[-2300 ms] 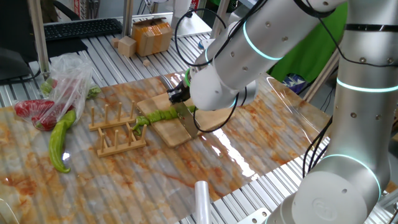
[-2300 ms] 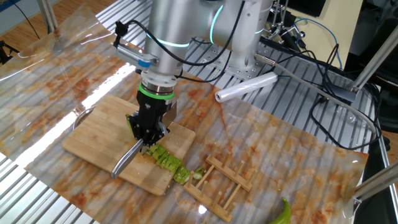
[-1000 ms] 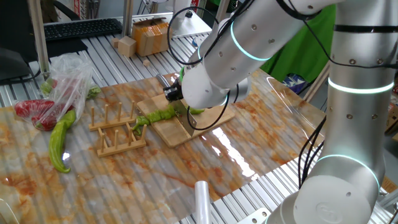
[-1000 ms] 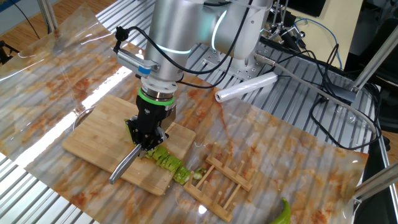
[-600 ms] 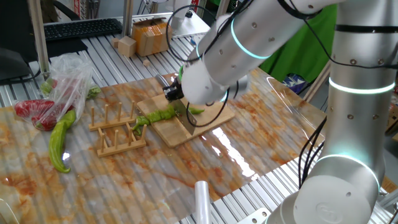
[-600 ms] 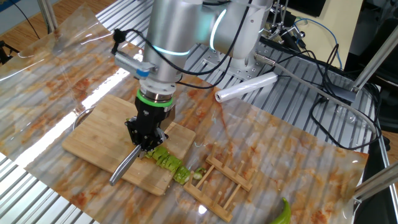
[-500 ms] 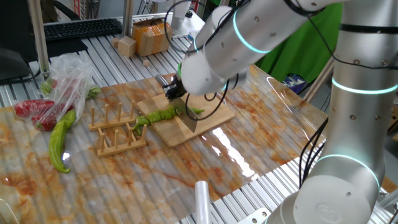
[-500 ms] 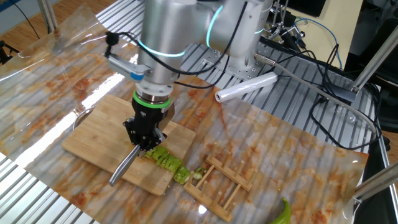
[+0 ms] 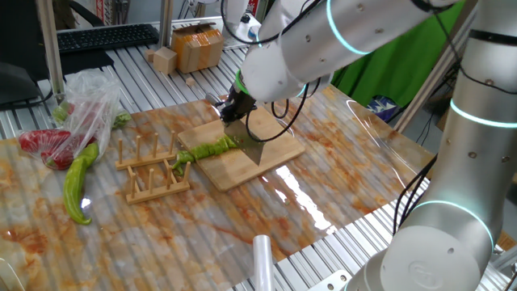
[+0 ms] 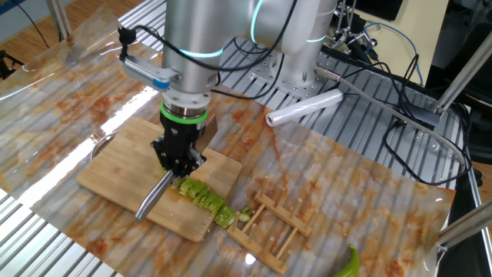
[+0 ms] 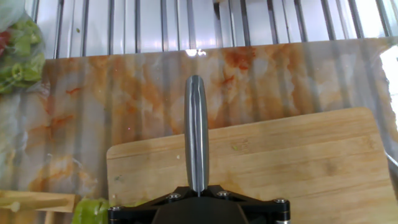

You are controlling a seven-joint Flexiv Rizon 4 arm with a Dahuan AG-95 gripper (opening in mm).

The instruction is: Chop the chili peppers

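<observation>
A bright green chili pepper (image 9: 207, 150), partly cut into short chunks (image 10: 204, 197), lies along the near-left edge of the wooden cutting board (image 9: 271, 153). My gripper (image 10: 178, 163) stands over the board right beside the chili's uncut end and is shut on a knife (image 10: 154, 198). The blade slants down onto the board next to the chili. In the hand view the knife's handle (image 11: 197, 134) runs straight ahead over the board (image 11: 292, 168), and a chili chunk (image 11: 92, 211) shows at the bottom left. In one fixed view the gripper (image 9: 235, 111) holds the blade (image 9: 253, 145) behind the chili.
A wooden slotted rack (image 9: 153, 168) stands just left of the board, touching the chili's end. A yellow-green curved pepper (image 9: 78, 183) and a plastic bag of red peppers (image 9: 58, 133) lie further left. A roll of clear film (image 10: 304, 108) lies near the robot's base.
The arm's wrist has swung up and away from the camera in one fixed view, and the gripper with the knife has risen a little.
</observation>
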